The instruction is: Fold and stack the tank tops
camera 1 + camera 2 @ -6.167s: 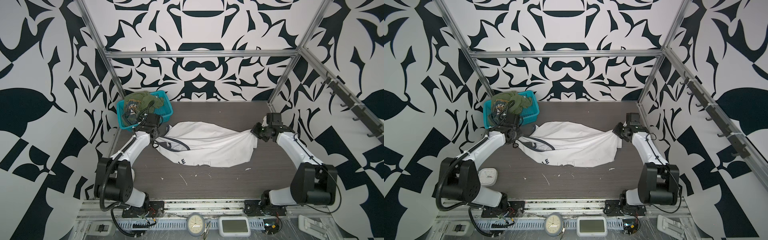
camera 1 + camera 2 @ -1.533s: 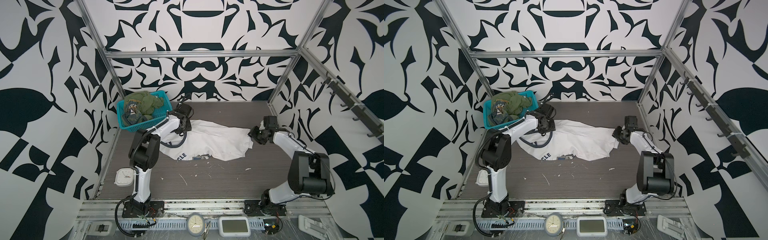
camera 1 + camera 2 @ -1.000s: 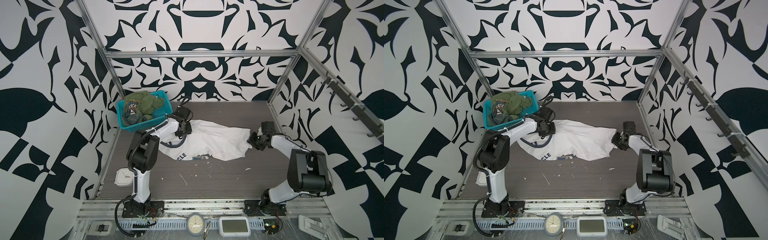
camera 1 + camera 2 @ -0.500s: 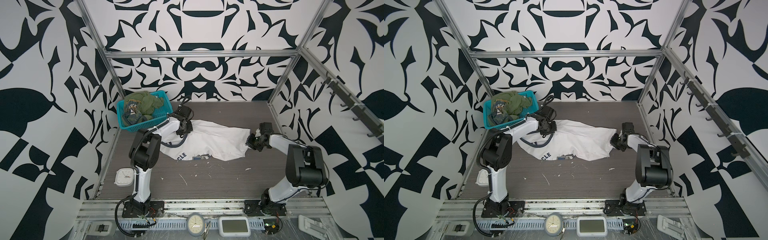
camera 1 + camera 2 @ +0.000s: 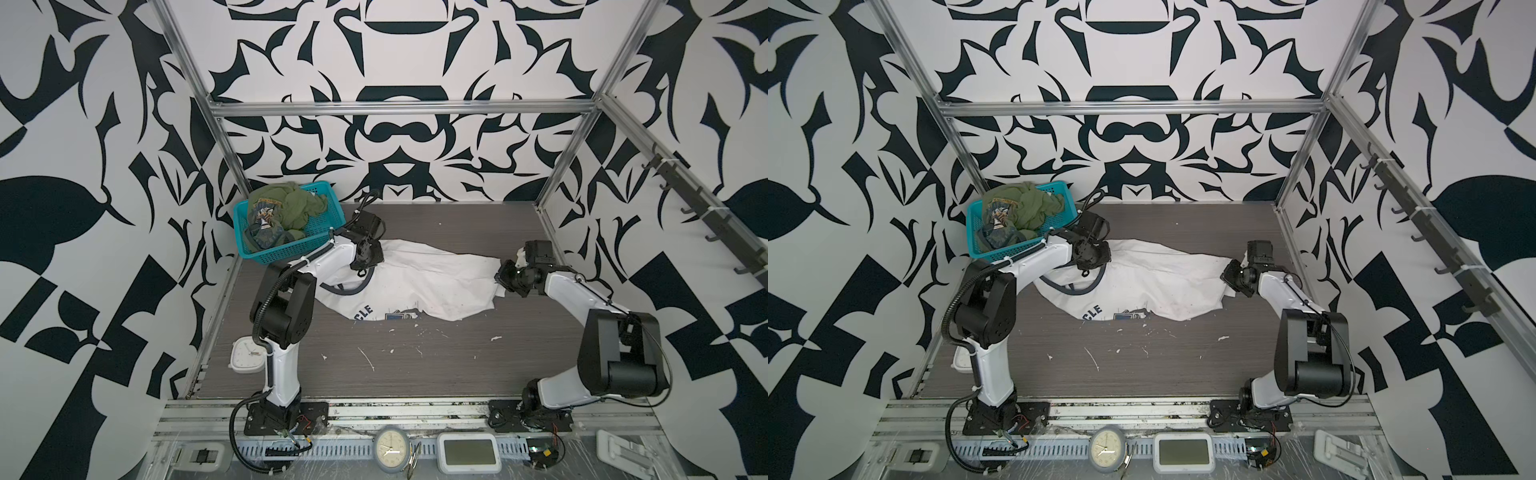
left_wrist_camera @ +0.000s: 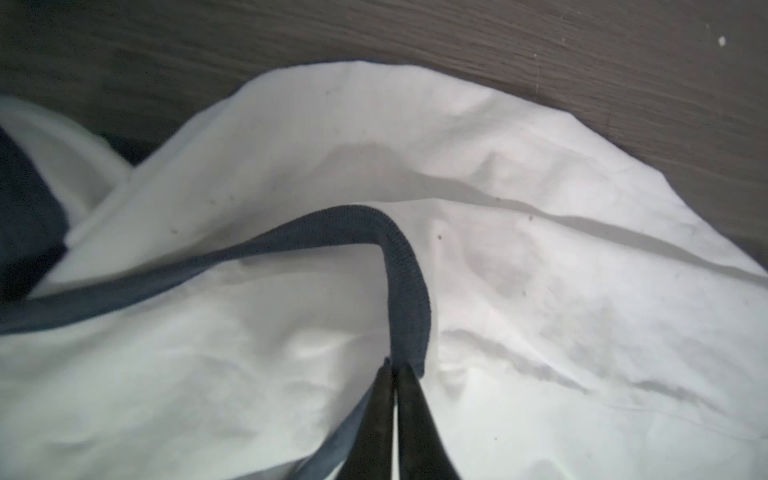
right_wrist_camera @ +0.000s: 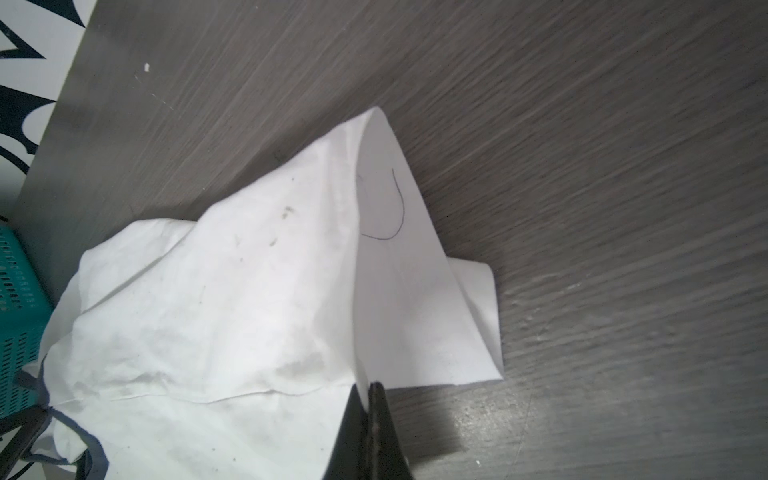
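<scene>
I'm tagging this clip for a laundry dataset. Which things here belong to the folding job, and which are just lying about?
Job in hand: white tank top; olive green tank top, bunched in the teal basket.

Lying about: teal basket; small white square clock; round clock; grey-screen display; white scraps.

The white tank top [image 5: 432, 274] is found spread loosely and creased, unfolded, just beside the teal basket [image 5: 286, 252] and extending away from it. Its dark navy trim [image 6: 409, 291] is looped at the end nearest the basket. Lettering [image 5: 363, 311] reading "CLE" is exposed along one edge. The hem end farthest from the basket is drawn up into a peak. Small grey marks are noted on the cloth. The olive green tank top [image 5: 297, 203] is bundled, unfolded, inside the basket, with its badge print [image 5: 266, 210] exposed.
</scene>
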You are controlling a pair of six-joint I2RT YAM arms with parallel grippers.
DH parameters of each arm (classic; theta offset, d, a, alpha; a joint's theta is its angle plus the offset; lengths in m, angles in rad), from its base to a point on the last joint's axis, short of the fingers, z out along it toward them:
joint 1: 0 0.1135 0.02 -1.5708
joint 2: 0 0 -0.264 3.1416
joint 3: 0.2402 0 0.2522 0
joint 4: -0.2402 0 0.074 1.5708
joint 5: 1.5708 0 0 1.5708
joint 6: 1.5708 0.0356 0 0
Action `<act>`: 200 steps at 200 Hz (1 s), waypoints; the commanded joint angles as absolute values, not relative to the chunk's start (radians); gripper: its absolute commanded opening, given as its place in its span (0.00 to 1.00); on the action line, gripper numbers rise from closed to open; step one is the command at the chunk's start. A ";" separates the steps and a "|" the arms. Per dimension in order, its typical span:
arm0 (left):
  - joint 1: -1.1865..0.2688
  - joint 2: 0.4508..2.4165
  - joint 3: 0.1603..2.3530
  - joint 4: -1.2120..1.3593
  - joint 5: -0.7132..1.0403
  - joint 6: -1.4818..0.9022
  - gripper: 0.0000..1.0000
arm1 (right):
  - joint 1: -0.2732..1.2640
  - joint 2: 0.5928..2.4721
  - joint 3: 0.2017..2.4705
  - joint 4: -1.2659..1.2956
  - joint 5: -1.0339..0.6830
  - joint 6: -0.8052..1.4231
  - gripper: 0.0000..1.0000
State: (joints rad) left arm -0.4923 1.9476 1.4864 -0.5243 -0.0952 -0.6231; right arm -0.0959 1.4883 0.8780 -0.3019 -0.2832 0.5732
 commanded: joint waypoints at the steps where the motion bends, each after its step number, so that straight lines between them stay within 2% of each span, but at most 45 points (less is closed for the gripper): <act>1: -0.492 1.944 1.483 -0.538 -0.119 -0.611 0.20 | -0.092 1.491 0.890 -0.313 -0.274 0.568 0.00; 36: -0.493 1.999 1.505 -0.541 -0.102 -0.606 0.34 | -0.092 1.506 0.890 -0.301 -0.282 0.567 0.00; 79: -0.492 2.042 1.530 -0.538 -0.086 -0.596 0.39 | -0.091 1.506 0.887 -0.296 -0.291 0.569 0.00; 137: -0.492 2.040 1.539 -0.501 -0.074 -0.594 0.19 | -0.091 1.496 0.884 -0.295 -0.291 0.571 0.00; 181: -0.499 1.986 1.532 -0.510 -0.082 -0.602 0.00 | -0.092 1.462 0.891 -0.324 -0.283 0.569 0.00; 200: -0.521 1.901 1.498 -0.525 -0.124 -0.607 0.00 | -0.092 1.419 0.908 -0.374 -0.275 0.556 0.00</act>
